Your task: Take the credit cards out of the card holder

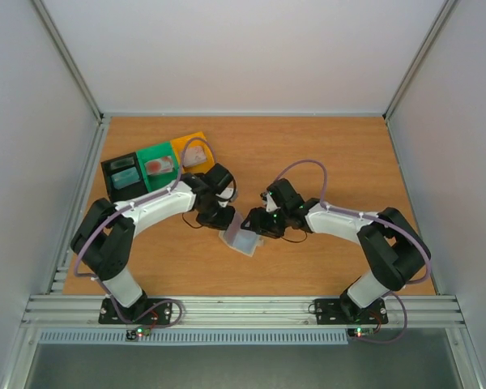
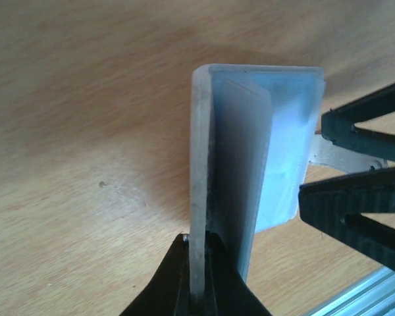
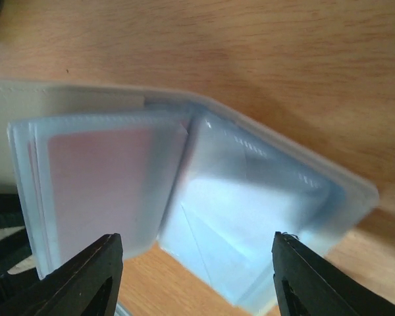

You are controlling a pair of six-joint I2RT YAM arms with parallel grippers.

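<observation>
Inside card holder (image 3: 270, 191), pink card (image 3: 99, 178) blurred; left tool (image 2: 197, 289) mostly cropped.

The top external view looks steeply down from above and behind the arm bases (image 1: 138, 310), covering the whole counter (image 1: 332, 154). The left wrist view faces along the left fingers (image 2: 161, 299), the right wrist view between the right fingers (image 3: 85, 276), both very close. All three share the card holder (image 1: 241, 241).

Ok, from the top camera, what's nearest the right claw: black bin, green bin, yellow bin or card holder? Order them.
1. card holder, at the right claw
2. yellow bin, back left
3. green bin, further left
4. black bin, farthest left
</observation>
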